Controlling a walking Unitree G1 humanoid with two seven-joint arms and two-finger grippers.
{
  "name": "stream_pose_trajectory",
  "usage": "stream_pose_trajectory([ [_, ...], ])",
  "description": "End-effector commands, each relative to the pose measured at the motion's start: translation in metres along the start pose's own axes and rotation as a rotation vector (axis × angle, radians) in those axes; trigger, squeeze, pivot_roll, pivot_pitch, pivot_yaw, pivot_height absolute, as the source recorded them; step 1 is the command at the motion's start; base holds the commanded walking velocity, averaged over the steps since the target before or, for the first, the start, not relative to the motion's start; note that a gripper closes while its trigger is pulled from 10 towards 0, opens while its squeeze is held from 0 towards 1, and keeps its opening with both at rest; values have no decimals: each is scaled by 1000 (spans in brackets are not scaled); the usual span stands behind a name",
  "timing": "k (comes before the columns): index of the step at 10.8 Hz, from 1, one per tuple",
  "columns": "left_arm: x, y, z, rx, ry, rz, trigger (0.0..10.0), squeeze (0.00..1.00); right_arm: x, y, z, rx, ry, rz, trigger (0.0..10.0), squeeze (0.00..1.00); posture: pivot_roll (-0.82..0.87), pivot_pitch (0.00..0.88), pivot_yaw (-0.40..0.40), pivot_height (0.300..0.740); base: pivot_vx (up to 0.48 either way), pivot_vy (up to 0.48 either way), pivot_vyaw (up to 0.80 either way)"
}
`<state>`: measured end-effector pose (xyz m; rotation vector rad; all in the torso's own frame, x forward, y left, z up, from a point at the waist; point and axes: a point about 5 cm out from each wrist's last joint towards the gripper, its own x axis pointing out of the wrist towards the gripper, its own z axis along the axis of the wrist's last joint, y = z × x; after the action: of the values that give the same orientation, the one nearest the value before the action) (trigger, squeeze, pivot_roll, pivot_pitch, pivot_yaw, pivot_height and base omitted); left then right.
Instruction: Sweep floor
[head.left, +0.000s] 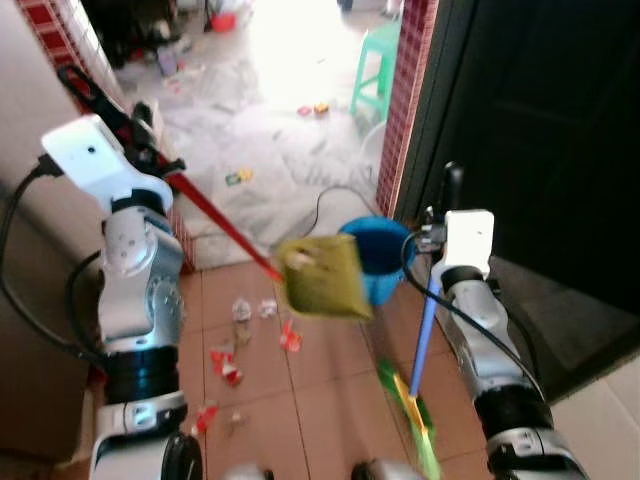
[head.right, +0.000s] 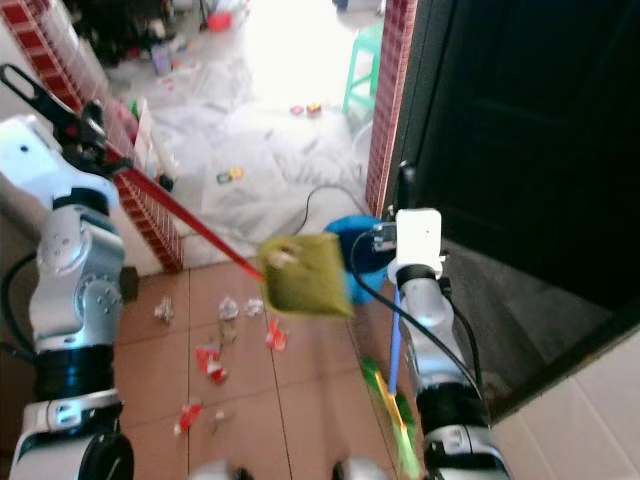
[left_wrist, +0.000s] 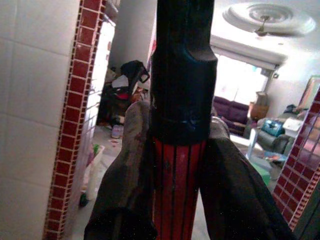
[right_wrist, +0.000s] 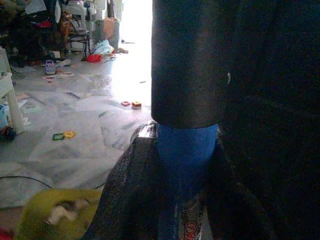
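My left gripper (head.left: 140, 140) is shut on the black grip of a red handle (head.left: 215, 215), with both fingers (left_wrist: 125, 175) pressed against it. The handle slants down to a yellow-green dustpan (head.left: 320, 277), which hangs in the air above the tiles with a pale scrap in it. My right gripper (head.left: 447, 215) is shut on the blue handle (head.left: 428, 330) of a broom, just below its black top. The broom's green and yellow bristles (head.left: 412, 412) rest on the floor. Red and white litter scraps (head.left: 230, 365) lie on the brown tiles under the dustpan.
A blue bucket (head.left: 385, 262) stands behind the dustpan beside a red-tiled pillar (head.left: 405, 110). A dark door (head.left: 540, 130) fills the right. A black cable (head.left: 320, 205) crosses the pale floor beyond, where a green stool (head.left: 375, 65) and small toys lie.
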<state>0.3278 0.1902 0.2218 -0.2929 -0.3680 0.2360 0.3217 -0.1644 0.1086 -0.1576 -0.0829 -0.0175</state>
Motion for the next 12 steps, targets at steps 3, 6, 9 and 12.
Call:
stream_pose_trajectory([
  [3,8,-8,18,-24,-99,-7,10000,0,6,2,8,-7,-33,20,10000,0,-120,0,61,740,436,0,0],
  [6,7,-9,16,-31,-99,-9,10000,0,2,8,6,-7,-28,36,10000,0,-124,0,62,740,480,0,0],
  [9,10,-12,15,-52,-99,-8,10000,0,6,11,9,-11,-34,53,10000,0,-128,0,63,740,480,0,0],
  [12,10,-14,12,-60,-91,-8,10000,0,7,12,8,-13,-31,58,10000,0,-131,0,61,740,469,0,0],
])
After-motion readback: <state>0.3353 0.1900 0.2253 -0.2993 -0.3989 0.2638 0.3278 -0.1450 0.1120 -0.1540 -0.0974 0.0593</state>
